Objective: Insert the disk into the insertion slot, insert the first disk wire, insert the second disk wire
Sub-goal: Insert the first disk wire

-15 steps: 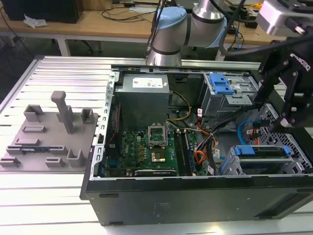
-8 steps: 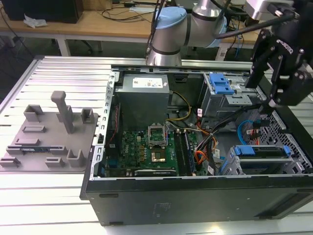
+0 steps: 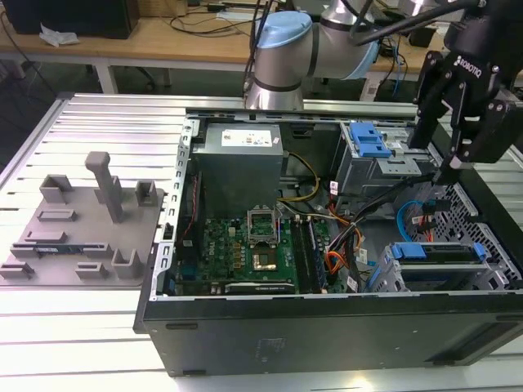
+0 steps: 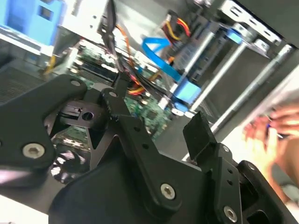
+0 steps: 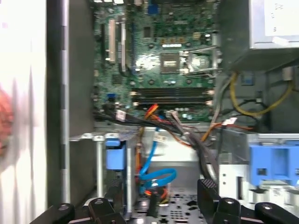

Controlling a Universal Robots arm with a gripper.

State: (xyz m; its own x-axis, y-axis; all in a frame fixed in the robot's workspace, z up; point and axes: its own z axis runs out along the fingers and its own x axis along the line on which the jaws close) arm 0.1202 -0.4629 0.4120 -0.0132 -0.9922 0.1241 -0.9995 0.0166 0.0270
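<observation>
In the exterior view the disk (image 3: 437, 255), silver in its blue caddy, lies inside the insertion slot (image 3: 490, 260), the perforated metal cage at the case's near right corner. My gripper (image 3: 448, 167) hangs above the case just behind that cage. In the first wrist view my gripper (image 5: 161, 189) is open, its black fingers wide apart over a looped blue wire (image 5: 156, 177), with the caddy's blue end (image 5: 115, 154) beside them. The second wrist view shows my gripper (image 4: 159, 107) with nothing between its fingers, above the caddy (image 4: 187, 93).
A grey bay with a blue latch piece (image 3: 368, 139) sits at the case's back right. The motherboard (image 3: 253, 245), power supply (image 3: 241, 159) and bundled wires (image 3: 343, 237) take up the case. A grey fixture plate (image 3: 82, 229) lies on the exterior view's left. A person's hand (image 4: 275, 130) is beside the case.
</observation>
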